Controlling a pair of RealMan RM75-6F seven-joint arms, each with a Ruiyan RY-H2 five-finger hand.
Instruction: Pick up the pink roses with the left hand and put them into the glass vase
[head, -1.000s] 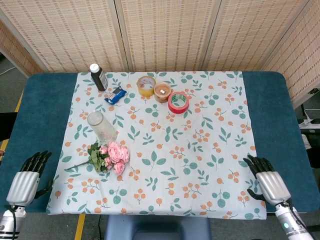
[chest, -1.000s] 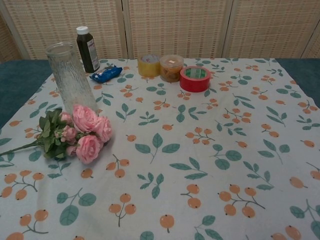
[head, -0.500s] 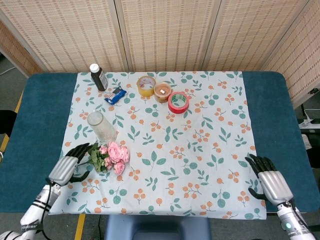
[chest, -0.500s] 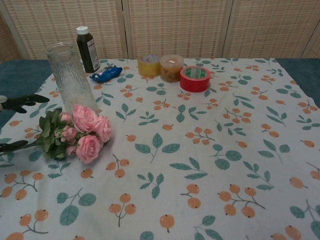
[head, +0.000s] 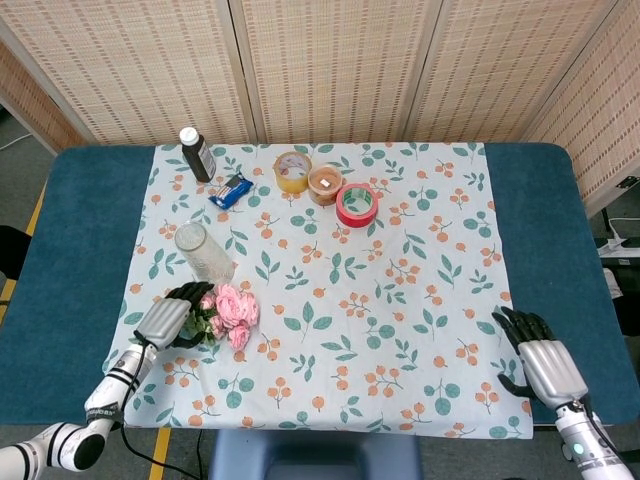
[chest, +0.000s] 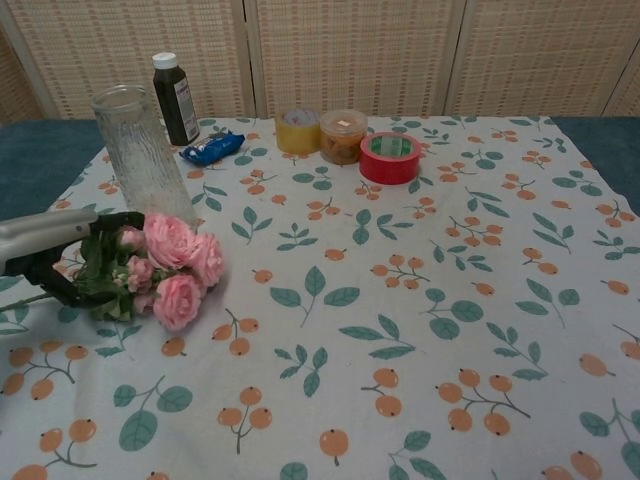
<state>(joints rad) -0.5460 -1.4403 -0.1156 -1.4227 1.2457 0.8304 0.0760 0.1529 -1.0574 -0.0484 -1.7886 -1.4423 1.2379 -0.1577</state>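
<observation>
The bunch of pink roses (head: 232, 312) (chest: 175, 262) lies on the floral cloth at the front left, blooms pointing right and stem pointing left. Just behind it the glass vase (head: 203, 255) (chest: 140, 155) stands upright and empty. My left hand (head: 170, 318) (chest: 60, 250) is at the green leaves of the bunch, fingers arched over them and thumb below, with a gap still showing. The roses rest on the table. My right hand (head: 540, 360) lies at the front right edge of the cloth, holding nothing, and shows only in the head view.
Along the back stand a dark bottle (head: 196, 153) (chest: 174, 97), a blue packet (head: 231, 190) (chest: 212, 150), a yellow tape roll (head: 292, 171), a small orange jar (head: 324, 184) and a red tape roll (head: 356, 204). The vase stands close behind my left hand.
My left hand has moved from the front left corner rightward and forward onto the leaves of the roses. The roses and my right hand have not moved.
</observation>
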